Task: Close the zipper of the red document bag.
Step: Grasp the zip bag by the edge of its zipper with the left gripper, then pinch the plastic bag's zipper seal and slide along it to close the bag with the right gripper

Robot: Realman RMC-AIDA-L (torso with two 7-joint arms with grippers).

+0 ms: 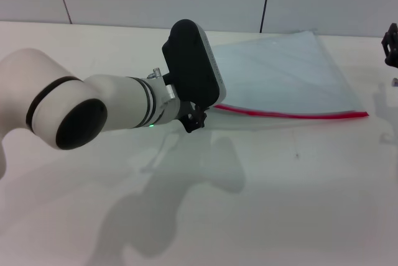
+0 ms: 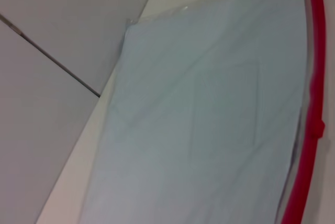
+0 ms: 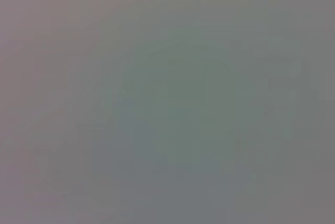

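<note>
The red document bag lies flat on the tabletop, the left tool by its zipper, grip state unclear; an off-line pull could drag the loose bag.

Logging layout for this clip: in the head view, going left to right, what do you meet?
Left arm's white elbow → left gripper at the bag's left end → red document bag with the zipper along its near edge → right gripper at the right edge.
</note>
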